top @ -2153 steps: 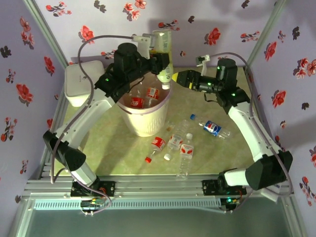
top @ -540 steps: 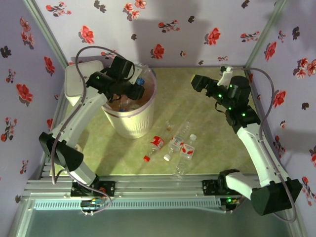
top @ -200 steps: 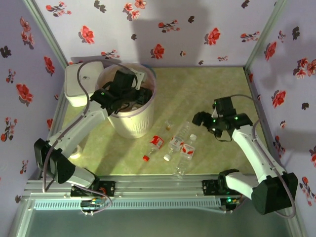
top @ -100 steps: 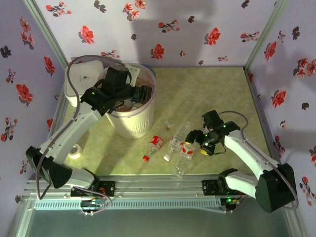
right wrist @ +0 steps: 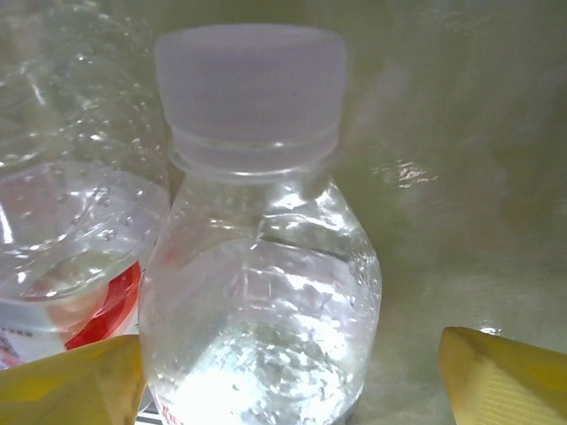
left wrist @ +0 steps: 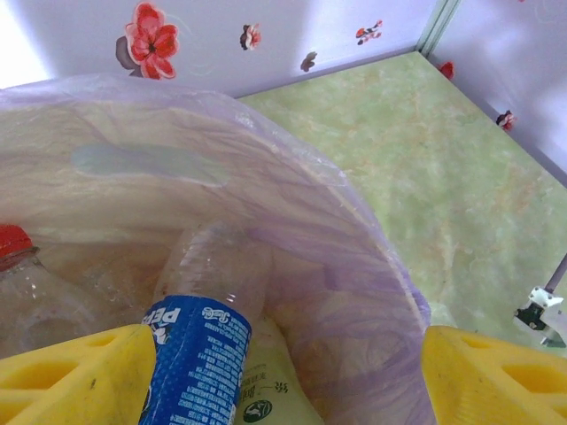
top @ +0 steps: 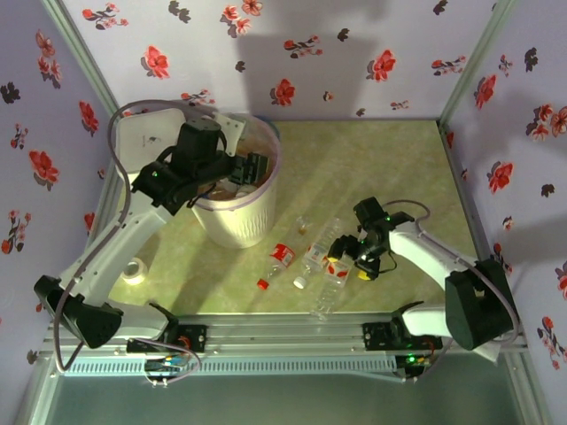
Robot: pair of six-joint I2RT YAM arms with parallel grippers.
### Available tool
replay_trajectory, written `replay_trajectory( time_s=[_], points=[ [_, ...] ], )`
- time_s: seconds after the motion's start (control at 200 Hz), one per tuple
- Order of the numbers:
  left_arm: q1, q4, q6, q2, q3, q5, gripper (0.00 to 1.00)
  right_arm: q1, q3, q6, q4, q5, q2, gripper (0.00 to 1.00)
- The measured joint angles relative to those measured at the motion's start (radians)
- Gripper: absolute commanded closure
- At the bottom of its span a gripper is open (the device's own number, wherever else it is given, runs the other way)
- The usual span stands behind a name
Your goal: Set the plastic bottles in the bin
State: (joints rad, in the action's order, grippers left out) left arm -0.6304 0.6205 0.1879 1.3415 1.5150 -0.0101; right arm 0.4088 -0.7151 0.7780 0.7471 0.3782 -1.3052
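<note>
The bin point(top: 237, 212), a cream bucket with a pale pink liner point(left wrist: 337, 230), stands at the back left. My left gripper point(top: 252, 168) hangs open over its inside. A blue-labelled bottle point(left wrist: 199, 350) lies loose in the bin beside the left yellow finger point(left wrist: 71, 381), next to a red-capped bottle point(left wrist: 18, 266). Three more plastic bottles point(top: 319, 257) lie on the table in front of the bin. Low over the rightmost one is my right gripper point(top: 347, 258), standing open. This clear white-capped bottle point(right wrist: 257, 266) sits between its fingers point(right wrist: 505, 381), with a gap on the right side.
A white square box point(top: 142, 142) sits behind the bin at the left. A tape roll point(top: 133, 270) lies near the left edge. A red cap point(top: 264, 285) and white caps sit on the bottles. Flowered walls close in three sides.
My left gripper has opened over the bin and let the blue-labelled bottle go. My right gripper has come down and toward the front, around the white-capped bottle.
</note>
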Motion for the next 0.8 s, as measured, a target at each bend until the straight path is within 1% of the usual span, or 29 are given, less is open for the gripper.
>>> replay_trajectory(
  time_s=[0.105, 0.23, 0.5, 0.72, 0.8],
  points=[
    [0.0, -0.007, -0.004, 0.0, -0.013, 0.003, 0.2, -0.003, 0.0, -0.008, -0.006, -0.009, -0.002, 0.22],
    [0.0, -0.008, -0.009, -0.001, -0.019, 0.004, 0.2, -0.017, 0.001, -0.01, -0.007, -0.018, 0.005, 0.32],
    [0.0, -0.006, -0.011, -0.018, -0.019, 0.01, 0.2, -0.059, 0.013, -0.008, -0.006, -0.035, 0.08, 0.47],
    [-0.016, 0.002, -0.011, -0.042, -0.016, 0.011, 0.19, -0.093, 0.005, -0.018, 0.016, -0.035, 0.093, 0.5],
    [-0.026, 0.013, -0.011, -0.043, -0.004, 0.011, 0.17, -0.126, -0.019, -0.031, 0.038, -0.031, 0.093, 0.54]
  ],
)
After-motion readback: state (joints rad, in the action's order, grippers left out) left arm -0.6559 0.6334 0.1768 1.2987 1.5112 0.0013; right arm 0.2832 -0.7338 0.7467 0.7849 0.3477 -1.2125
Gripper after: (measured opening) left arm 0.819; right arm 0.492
